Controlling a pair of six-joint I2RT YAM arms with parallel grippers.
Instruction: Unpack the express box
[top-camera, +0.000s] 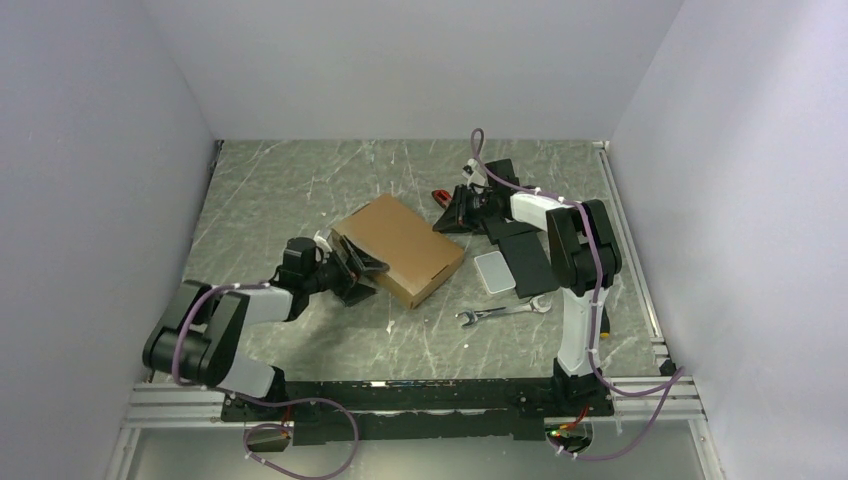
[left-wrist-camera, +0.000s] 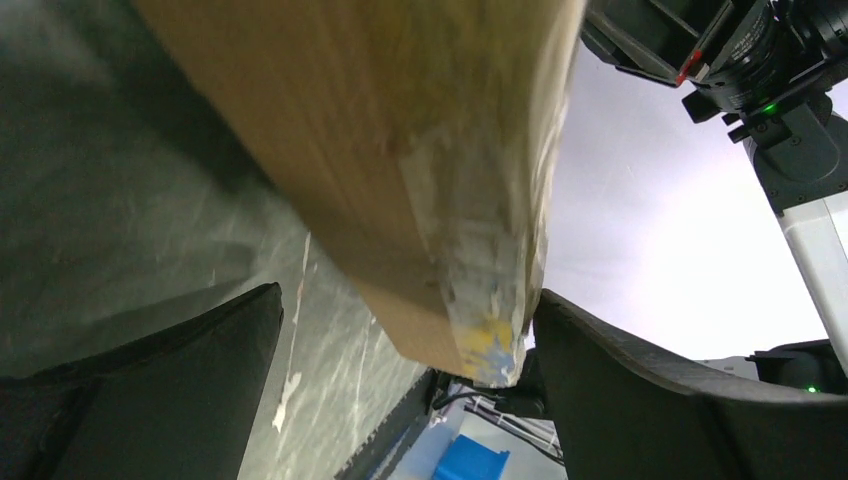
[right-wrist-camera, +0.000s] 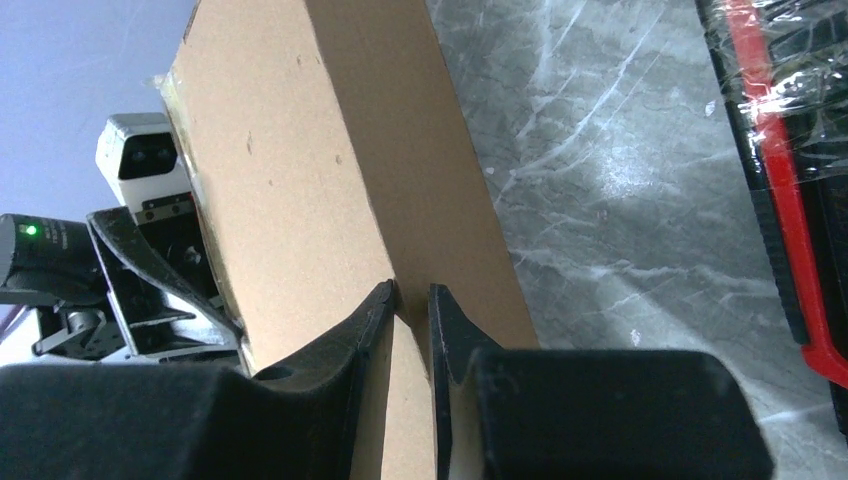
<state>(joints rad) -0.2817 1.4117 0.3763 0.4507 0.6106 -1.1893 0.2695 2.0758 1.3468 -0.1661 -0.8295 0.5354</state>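
On the grey table (top-camera: 290, 190), closed express box (top-camera: 400, 250) lying mid-surface, near-left corner inside the widely spread left gripper (left-wrist-camera: 408, 295), far-right edge at the right gripper (right-wrist-camera: 412, 298), nearly pressed together, pinch on cardboard impossible to tell, small wrench (top-camera: 500, 313) near.

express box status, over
left end effector open, straddling brown cardboard express box corner. right end effector nearly shut at its edge, grip unclear. box closed. nothing blocking.

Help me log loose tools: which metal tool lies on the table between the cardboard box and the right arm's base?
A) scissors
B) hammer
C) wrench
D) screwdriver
C: a silver wrench lies flat on the table, just on the near side of the express box.
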